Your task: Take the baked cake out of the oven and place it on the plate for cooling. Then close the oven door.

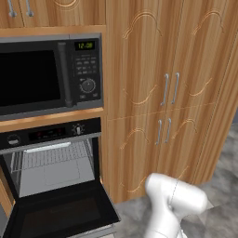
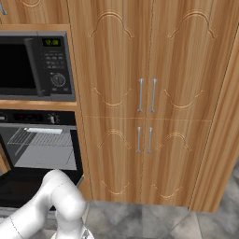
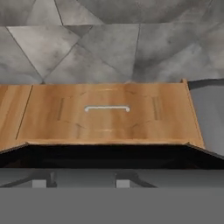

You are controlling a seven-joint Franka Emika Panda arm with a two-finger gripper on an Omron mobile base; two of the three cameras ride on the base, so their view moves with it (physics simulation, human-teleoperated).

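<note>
The black oven [image 1: 51, 135] sits under the microwave. The oven door [image 1: 60, 211] is folded down flat and open. Its wire rack [image 1: 56, 155] looks bare, and the cake and the plate are out of view. From the right base view, the oven [image 2: 37, 116] and its rack [image 2: 37, 137] show the same. My gripper [image 3: 83, 180] points down over a black edge at a wooden drawer front. Its two dim fingertips [image 3: 41, 181] stand apart, and I cannot tell whether anything is between them.
A black microwave [image 1: 46, 74] sits above the oven. Tall wooden cabinets [image 1: 167, 93] with silver handles stand to the right. My white arm [image 1: 174, 200] bends low in front of them. A wooden drawer front [image 3: 107, 127] and grey floor tiles [image 3: 109, 39] lie below the hand.
</note>
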